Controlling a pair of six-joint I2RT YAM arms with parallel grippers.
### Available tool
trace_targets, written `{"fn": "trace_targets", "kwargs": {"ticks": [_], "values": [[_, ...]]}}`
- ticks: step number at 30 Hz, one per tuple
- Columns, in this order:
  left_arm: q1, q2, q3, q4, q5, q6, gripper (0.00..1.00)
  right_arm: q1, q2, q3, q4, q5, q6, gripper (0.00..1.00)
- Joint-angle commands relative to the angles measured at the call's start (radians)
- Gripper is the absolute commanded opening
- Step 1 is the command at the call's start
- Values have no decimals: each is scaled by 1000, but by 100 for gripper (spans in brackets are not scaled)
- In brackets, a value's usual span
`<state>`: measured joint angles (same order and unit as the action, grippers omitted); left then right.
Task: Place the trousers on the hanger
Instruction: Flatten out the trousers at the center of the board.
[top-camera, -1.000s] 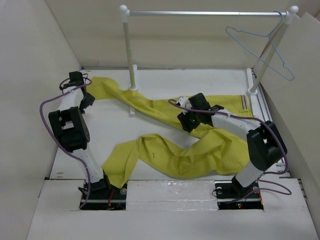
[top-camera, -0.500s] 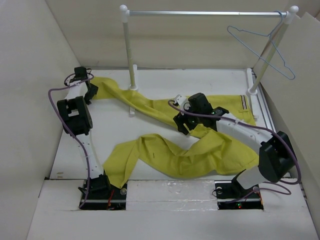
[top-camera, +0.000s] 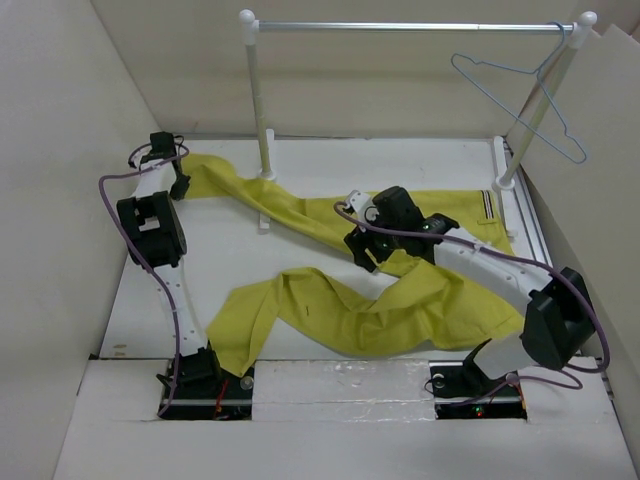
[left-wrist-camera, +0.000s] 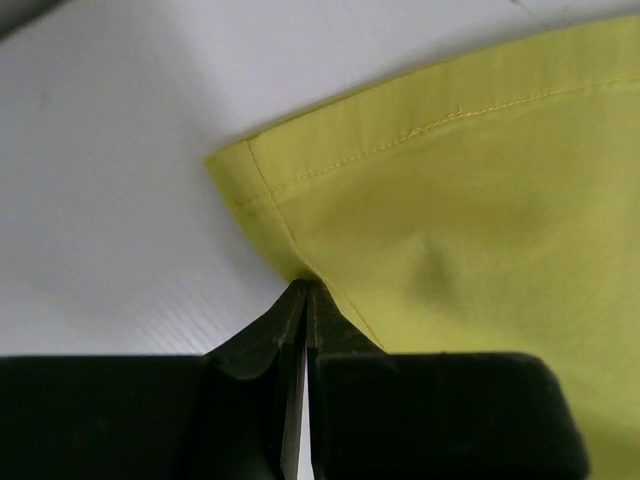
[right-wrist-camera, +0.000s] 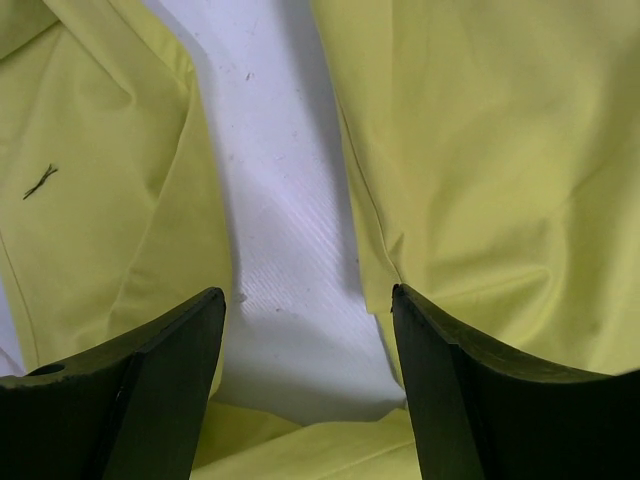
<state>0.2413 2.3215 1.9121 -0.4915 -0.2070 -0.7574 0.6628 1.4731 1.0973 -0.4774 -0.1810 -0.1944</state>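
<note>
Over the table (top-camera: 380, 165), from the top camera, we see the trousers (top-camera: 380, 315) spread flat. One leg runs out to ten o'clock and the other curls down to seven o'clock. The striped waistband lies at three o'clock. The left gripper (top-camera: 180, 186) sits at the ten o'clock cuff. The right gripper (top-camera: 362, 250) hangs near centre between the two legs. The hanger (top-camera: 520, 108) dangles at two o'clock from the rail (top-camera: 410, 26), well apart from the cloth.

At the left wrist, we find the left gripper (left-wrist-camera: 305, 300) closed to a sliver, nipping the hem's edge. The trousers (left-wrist-camera: 480, 200) fan out toward two o'clock, mustard with a stitched seam.

At the right wrist, the right gripper (right-wrist-camera: 307, 295) stands wide and holds nothing. Bare table (right-wrist-camera: 290, 250) shows between its fingers. The trousers (right-wrist-camera: 480, 150) lie creased at nine and three o'clock.
</note>
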Motion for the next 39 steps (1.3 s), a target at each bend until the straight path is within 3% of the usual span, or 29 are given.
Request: {"fn": "trace_targets", "kwargs": {"ticks": [1,7,11,13,15,16,20,27,33,39], "values": [[1,-59,-11,-62,-129,98,0,17,-72,56,-41,64,-20,73],[26,-249,-146,-56,-291,188,0,-43,-77,7,-10,45,-59,73],[101,-365,-240,-62,-255,193,0,-63,-74,3,20,18,-76,74],[124,-396,-323,29,-80,237,2,-74,-53,10,40,-8,-79,74],[124,-383,-308,15,-25,205,17,-74,-33,21,51,-58,-85,74],[112,-373,-302,18,18,195,30,-62,-21,26,60,-70,-85,73],[79,-311,-240,36,32,135,51,-31,-7,39,66,-69,-74,73],[49,-136,-12,25,8,122,55,18,12,23,80,-61,-30,74],[39,-22,86,14,-19,152,59,75,35,-5,109,-64,13,73],[30,51,120,-10,-35,167,47,109,53,-22,143,-67,47,73]]}}
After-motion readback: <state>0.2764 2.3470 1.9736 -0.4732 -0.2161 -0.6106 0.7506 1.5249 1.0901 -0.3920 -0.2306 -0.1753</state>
